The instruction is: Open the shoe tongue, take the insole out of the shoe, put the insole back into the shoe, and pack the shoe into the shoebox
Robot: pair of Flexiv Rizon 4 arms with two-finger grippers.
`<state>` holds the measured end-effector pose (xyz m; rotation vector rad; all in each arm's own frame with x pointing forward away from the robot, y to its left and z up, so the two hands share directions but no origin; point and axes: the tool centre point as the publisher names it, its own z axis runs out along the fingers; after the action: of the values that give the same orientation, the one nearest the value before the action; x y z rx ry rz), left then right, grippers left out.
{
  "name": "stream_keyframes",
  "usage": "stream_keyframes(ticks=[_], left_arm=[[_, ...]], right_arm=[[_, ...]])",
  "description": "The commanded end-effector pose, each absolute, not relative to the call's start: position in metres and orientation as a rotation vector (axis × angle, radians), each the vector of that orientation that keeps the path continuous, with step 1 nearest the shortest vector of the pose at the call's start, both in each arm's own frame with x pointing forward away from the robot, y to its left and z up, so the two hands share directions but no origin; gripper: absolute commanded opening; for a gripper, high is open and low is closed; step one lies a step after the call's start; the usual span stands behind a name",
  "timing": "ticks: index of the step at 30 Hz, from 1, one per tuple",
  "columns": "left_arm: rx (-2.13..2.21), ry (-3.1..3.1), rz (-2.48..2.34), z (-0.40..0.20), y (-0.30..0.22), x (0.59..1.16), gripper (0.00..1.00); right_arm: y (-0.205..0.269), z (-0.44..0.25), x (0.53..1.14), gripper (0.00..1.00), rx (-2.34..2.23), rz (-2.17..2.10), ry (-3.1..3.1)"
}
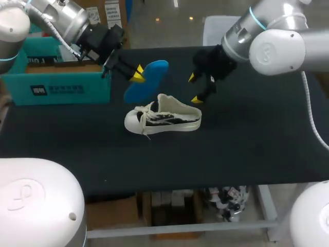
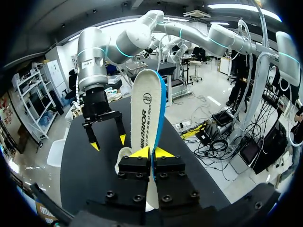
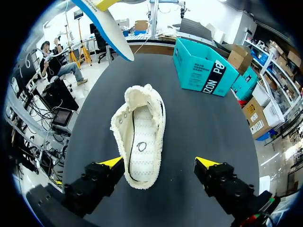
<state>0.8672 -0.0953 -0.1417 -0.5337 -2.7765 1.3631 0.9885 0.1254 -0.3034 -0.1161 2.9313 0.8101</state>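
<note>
A white sneaker (image 1: 162,117) lies on its sole in the middle of the black table (image 1: 247,139), its opening facing up (image 3: 139,137). My left gripper (image 1: 136,73) hangs above and behind the sneaker, shut on one long edge of the insole (image 1: 146,80), which is blue underneath and white on top (image 2: 147,109). In the left wrist view the gripper (image 2: 152,152) pinches the insole's edge. My right gripper (image 1: 194,88) hovers open over the shoe's heel end. Its fingers (image 3: 159,163) stand wide apart, with the heel below them and nothing held.
A teal shoebox (image 1: 56,85) stands at the table's back left (image 3: 203,68). Cardboard boxes sit behind it. The table's front and right parts are bare black cloth.
</note>
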Motion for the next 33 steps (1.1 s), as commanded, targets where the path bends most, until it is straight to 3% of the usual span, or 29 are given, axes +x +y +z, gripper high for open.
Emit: stream_keyframes(ticks=[1,14,31,33], left_arm=[[-0.452,-2.853,1.403,-0.141,-0.075,0.857,0.00],[-0.183,-2.978,1.370,-0.153,-0.015,0.853,0.00],[-0.068,-3.017,1.373,-0.173,0.021,0.841,0.00],[-0.057,-3.019,1.370,-0.174,0.025,0.840,0.00]], right_arm=[[0.148,-0.308,1.004,1.00,-0.131,0.637,3.012],[0.187,-0.318,0.997,1.00,-0.106,0.391,3.050],[0.208,-0.341,0.987,1.00,-0.084,0.286,3.107],[0.212,-0.346,0.988,0.87,-0.086,0.281,3.113]])
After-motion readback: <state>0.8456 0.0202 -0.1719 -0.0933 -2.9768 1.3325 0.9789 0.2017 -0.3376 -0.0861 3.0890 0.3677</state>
